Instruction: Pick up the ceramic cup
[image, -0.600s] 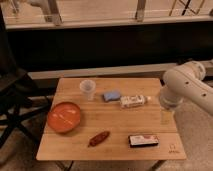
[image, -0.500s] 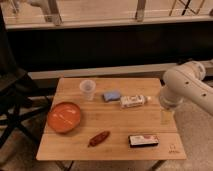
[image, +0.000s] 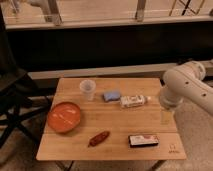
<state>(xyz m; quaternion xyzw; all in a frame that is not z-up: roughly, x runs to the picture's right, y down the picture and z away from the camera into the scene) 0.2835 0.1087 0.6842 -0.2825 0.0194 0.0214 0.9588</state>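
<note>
Sitting on the counter (image: 115, 122) left side: orange bowl (image: 64, 116). Ceramic cup (image: 87, 89) is upright at the back, just left of the blue sponge (image: 111, 95), untouched. Bottle (image: 134, 101) lies on its side. White arm (image: 186, 88) bends in from the right. Claw (image: 167, 117) hangs over the counter's right edge, spread, empty, well apart from the cup.

Gripper (image: 167, 116) hung with jaws apart over the table's (image: 115, 125) right side | bottle (image: 134, 101) on its side and blue sponge (image: 111, 95) blocked the straight line to the ceramic cup (image: 87, 89) | orange bowl (image: 64, 116) crowded its front-left | room above the cup stayed free | bare strip ran mid-table
</note>
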